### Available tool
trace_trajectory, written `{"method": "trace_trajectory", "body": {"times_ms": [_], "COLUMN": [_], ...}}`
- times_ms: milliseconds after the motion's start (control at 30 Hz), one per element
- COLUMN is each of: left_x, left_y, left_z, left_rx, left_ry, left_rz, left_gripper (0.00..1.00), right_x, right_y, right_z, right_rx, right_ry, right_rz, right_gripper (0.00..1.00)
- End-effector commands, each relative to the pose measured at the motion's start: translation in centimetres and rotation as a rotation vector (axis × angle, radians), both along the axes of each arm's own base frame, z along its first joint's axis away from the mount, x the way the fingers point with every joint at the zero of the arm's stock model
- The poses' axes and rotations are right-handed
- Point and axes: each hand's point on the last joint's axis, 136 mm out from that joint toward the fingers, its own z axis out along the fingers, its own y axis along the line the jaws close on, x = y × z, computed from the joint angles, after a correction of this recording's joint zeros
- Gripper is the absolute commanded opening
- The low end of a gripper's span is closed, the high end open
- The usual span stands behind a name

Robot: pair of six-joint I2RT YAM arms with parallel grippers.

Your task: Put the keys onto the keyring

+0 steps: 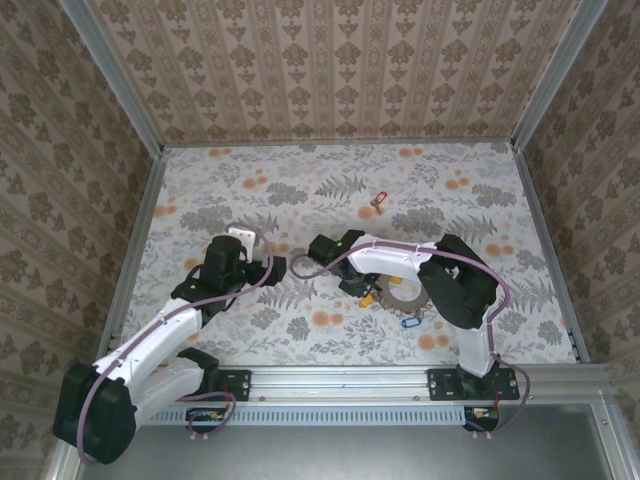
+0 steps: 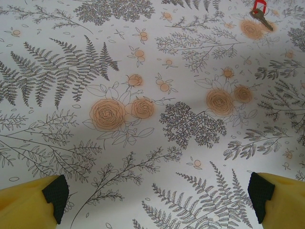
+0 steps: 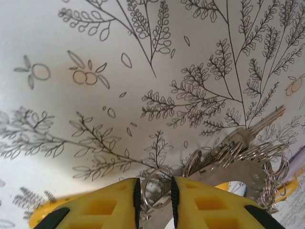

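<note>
A robot test cell in a lab, not a lived-in room. Seen from above, flat panels of damask wallpaper [image 1: 340, 70] box in the table [image 1: 250, 190] at 9, 12 and 3 o'clock, framed by bare aluminium posts [image 1: 112, 75]. At 6 o'clock a slotted aluminium rail [image 1: 340, 378] carries the bolted left arm [image 1: 150, 345] and right arm [image 1: 475, 320], both trailing purple cables [image 1: 507, 300]. A fern-and-flower print covers the table.

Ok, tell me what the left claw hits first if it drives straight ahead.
Probably the floral table cover, since the open left claw angles down at it. The red key lies farther ahead, off to the right, likely outside that line.
</note>
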Motion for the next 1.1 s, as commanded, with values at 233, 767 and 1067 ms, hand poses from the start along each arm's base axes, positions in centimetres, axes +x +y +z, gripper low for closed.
{"method": "trace_trajectory", "body": {"times_ms": [233, 767, 1067], "left_x": [0.5, 0.7, 0.8], "left_y": [-0.1, -0.3, -0.3], "left_z": [0.9, 0.7, 0.6], "left_rx": [-0.013, -0.005, -0.001], "left_ry": [-0.010, 0.005, 0.012], "left_rz": [0.016, 0.011, 0.013], "left_gripper": [1.00, 1.00, 1.00], "right_x": [1.9, 1.6, 2.0], "right_y": [-1.3, -1.0, -1.5], "right_z": [0.7, -0.2, -1.0], "right_rx": [-0.093, -0.047, -0.066], "right_ry": [-0.111, -0.079, -0.084], "right_rz": [-0.023, -0.064, -0.069], "right_gripper": [0.23, 0.24, 0.25]}}
